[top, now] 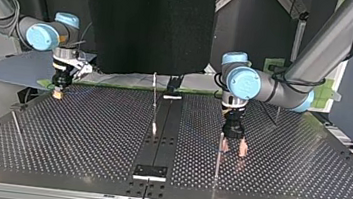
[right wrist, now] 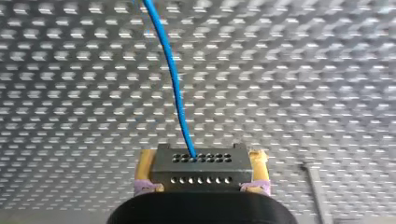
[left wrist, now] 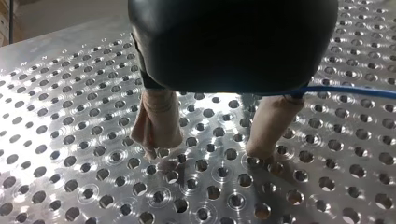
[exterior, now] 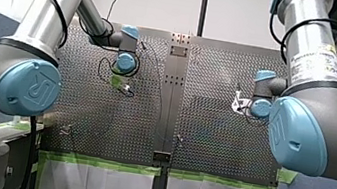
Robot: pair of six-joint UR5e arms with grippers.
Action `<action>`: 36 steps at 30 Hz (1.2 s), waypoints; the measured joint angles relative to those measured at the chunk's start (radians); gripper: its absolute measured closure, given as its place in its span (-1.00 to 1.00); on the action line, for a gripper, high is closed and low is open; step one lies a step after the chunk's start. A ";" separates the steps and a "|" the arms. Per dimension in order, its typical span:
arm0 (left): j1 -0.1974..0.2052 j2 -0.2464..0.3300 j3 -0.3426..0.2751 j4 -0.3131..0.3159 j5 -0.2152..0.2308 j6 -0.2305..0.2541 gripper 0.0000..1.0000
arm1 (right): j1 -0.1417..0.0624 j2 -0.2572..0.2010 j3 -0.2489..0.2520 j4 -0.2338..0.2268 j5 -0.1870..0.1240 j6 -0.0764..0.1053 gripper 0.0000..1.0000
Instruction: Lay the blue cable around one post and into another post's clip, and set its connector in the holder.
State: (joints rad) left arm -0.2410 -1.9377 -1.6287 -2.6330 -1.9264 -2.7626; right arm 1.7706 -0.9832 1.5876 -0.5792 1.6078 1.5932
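While right claw pinches boxy, hole-dotted connector | blue cable thin, curved

Blue cable; dark grey connector dotted with holes; yellow pads on right tool; silver perforated counter.

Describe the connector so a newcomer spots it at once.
Over the perforated table, find my right claw, at the top view's left. Between its yellow pads sits the connector, a dark block with two rows of small holes; only it has the blue cable leaving it.
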 joint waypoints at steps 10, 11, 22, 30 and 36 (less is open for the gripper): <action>0.000 0.000 0.000 -0.001 0.001 0.007 -1.00 | -0.012 -0.086 -0.031 0.086 0.034 -0.001 1.00; 0.000 0.000 0.000 -0.001 0.001 0.007 -1.00 | -0.014 -0.094 -0.031 0.094 0.035 -0.002 1.00; 0.000 0.000 0.000 -0.001 0.001 0.007 -1.00 | -0.040 -0.184 -0.031 0.184 0.046 -0.005 1.00; 0.000 0.000 0.000 -0.001 0.002 0.007 -1.00 | -0.065 -0.253 -0.027 0.253 0.057 -0.005 1.00; 0.001 0.000 0.000 -0.001 0.002 0.008 -1.00 | -0.083 -0.301 -0.006 0.299 0.063 -0.004 1.00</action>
State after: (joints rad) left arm -0.2404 -1.9378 -1.6288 -2.6340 -1.9243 -2.7550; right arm 1.6875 -1.2846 1.5813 -0.2799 1.6711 1.5888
